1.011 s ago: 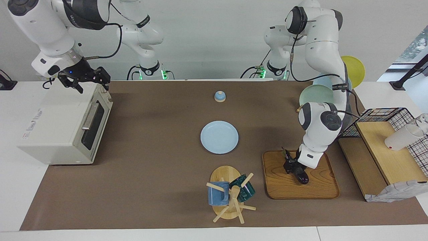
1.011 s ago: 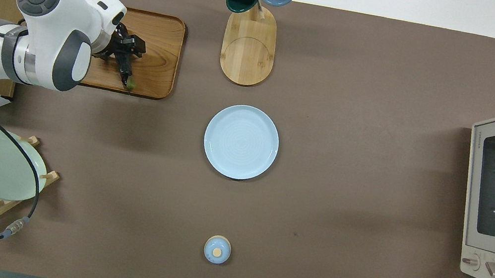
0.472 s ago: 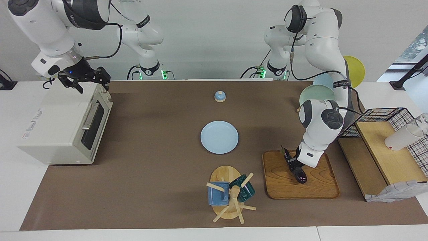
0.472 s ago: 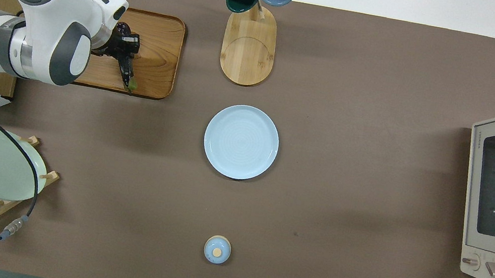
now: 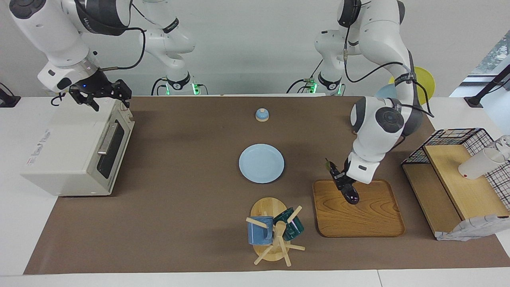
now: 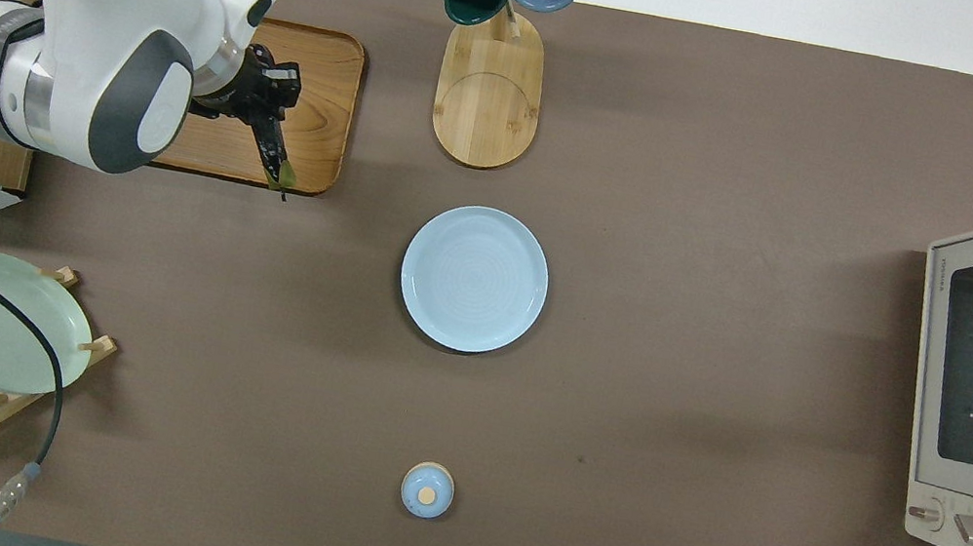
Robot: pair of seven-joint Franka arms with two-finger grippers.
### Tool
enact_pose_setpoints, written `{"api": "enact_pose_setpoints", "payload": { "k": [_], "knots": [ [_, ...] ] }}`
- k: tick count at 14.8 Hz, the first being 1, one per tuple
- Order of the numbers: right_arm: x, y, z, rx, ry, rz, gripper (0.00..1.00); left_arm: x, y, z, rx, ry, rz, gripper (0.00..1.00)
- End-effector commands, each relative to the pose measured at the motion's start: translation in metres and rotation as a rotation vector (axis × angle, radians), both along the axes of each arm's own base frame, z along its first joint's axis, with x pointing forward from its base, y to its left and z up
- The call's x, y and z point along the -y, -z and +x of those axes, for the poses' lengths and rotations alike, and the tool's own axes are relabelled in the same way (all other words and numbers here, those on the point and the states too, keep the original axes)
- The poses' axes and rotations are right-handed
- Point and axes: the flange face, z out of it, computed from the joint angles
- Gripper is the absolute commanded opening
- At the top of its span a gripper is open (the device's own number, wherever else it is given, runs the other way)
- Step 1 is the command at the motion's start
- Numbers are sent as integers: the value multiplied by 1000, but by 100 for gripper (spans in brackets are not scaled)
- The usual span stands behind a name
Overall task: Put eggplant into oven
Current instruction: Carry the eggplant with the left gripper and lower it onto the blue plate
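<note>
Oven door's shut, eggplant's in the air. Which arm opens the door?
Right. Its open end effector hangs over the oven, close to the door handle. The left end effector is shut on the eggplant over the wooden tray.

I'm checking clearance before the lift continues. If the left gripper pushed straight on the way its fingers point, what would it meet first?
The left gripper, shut on the eggplant, points steeply down, so it would probably drive the eggplant's lower tip into the wooden tray directly below. The height above the tray is hard to judge.
</note>
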Motion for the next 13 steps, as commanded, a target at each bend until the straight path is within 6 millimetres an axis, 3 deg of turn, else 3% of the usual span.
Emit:
{"api": "enact_pose_setpoints", "payload": {
  "k": [1,3,5,7,9,11,13],
  "knots": [
    [-1,-3,-4,0,19,22,100,60,-20,-43,-16,-52,27,0],
    [-1,-3,-5,2,19,22,100,113,-16,-78,-20,-75,29,0],
    [-1,-3,-5,2,19,22,100,148,-7,-110,2,-61,12,0],
    [-1,-3,-5,2,19,22,100,184,22,-156,42,-41,-24,0],
    [-1,-3,-5,2,19,22,100,217,56,-188,50,-30,-46,0],
    [-1,-3,-5,2,19,22,100,230,87,-192,42,-28,-49,0],
    [-1,-3,-5,2,19,22,100,230,95,-193,42,-26,-51,0]
  ]
}}
